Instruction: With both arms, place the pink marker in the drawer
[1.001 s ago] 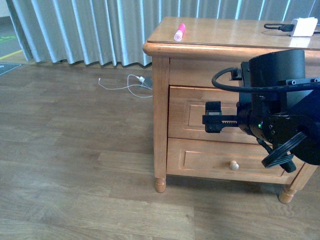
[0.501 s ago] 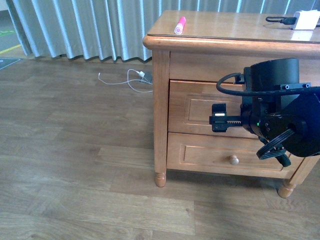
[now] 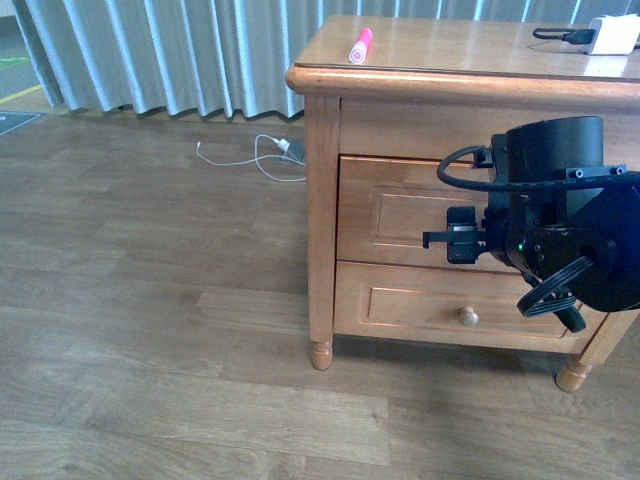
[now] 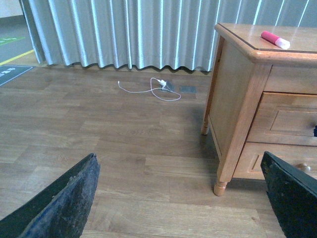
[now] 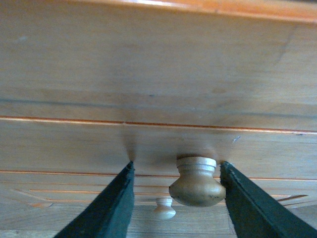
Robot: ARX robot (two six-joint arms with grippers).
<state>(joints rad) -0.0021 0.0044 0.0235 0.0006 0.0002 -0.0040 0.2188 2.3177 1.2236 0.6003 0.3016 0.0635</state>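
The pink marker (image 3: 360, 45) lies on the top of the wooden cabinet (image 3: 322, 200), near its left edge; it also shows in the left wrist view (image 4: 275, 39). The upper drawer (image 3: 395, 215) is shut. My right gripper (image 3: 445, 240) is open against the drawer front. In the right wrist view its fingers (image 5: 111, 203) stand on both sides of the drawer's round knob (image 5: 197, 182), which sits nearer one finger; my right gripper (image 5: 177, 164) does not grip it. My left gripper (image 4: 178, 163) is open and empty above the floor, off the cabinet's left side.
The lower drawer's knob (image 3: 467, 316) sits just below my right arm (image 3: 565, 230). A white cable (image 3: 270, 160) lies on the wooden floor by the curtain (image 3: 170, 60). A white charger with a black cable (image 3: 610, 35) rests on the cabinet top at the right.
My right gripper has moved in towards the upper drawer front, and its fingers now reach the knob. The marker has not moved on the cabinet top.
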